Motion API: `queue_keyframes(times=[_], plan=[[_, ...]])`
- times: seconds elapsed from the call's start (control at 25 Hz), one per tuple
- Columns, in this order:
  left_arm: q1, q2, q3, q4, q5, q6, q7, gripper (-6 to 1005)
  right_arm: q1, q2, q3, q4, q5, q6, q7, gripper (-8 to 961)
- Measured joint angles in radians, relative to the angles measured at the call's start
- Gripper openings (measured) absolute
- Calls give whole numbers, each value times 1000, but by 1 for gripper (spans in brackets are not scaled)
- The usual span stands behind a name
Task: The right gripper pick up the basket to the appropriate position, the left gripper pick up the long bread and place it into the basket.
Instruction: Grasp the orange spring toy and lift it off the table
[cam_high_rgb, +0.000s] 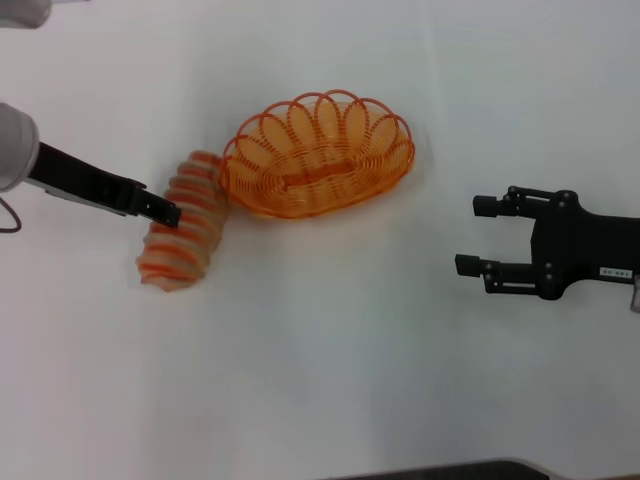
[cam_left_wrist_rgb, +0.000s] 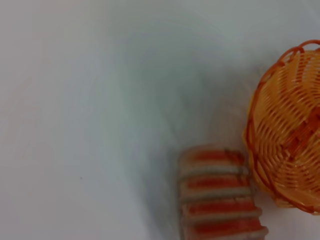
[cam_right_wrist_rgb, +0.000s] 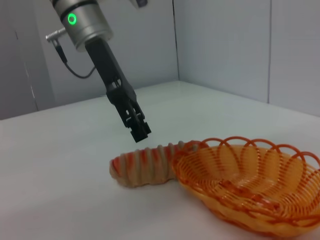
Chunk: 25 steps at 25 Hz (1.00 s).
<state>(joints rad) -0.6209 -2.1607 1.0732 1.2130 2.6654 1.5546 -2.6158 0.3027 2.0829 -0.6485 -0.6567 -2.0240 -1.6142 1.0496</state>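
The orange wire basket (cam_high_rgb: 385, 135) stands upright in the middle of the white table, with nothing in it. The long bread (cam_high_rgb: 190, 240), tan with orange ridges, lies just to its left, one end touching the basket's rim. My left gripper (cam_high_rgb: 170, 212) hovers a little above the middle of the bread; the right wrist view shows this gripper (cam_right_wrist_rgb: 141, 134) clear of the loaf (cam_right_wrist_rgb: 145, 162) beside the basket (cam_right_wrist_rgb: 240, 175). The left wrist view looks down on the bread (cam_left_wrist_rgb: 217, 192) and the basket (cam_left_wrist_rgb: 287, 135). My right gripper (cam_high_rgb: 476, 235) is open, well to the right of the basket, holding nothing.
The white table (cam_high_rgb: 330, 360) stretches in front of the bread and basket and between the basket and my right gripper. Grey wall panels (cam_right_wrist_rgb: 225, 45) rise behind the table's far edge in the right wrist view.
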Motion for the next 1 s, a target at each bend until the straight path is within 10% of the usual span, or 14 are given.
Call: queue_keyframes(times=[1.0], plan=[[-25, -6, 226, 6, 49, -56, -154, 730, 16, 0, -2, 34, -10, 36, -22, 802]])
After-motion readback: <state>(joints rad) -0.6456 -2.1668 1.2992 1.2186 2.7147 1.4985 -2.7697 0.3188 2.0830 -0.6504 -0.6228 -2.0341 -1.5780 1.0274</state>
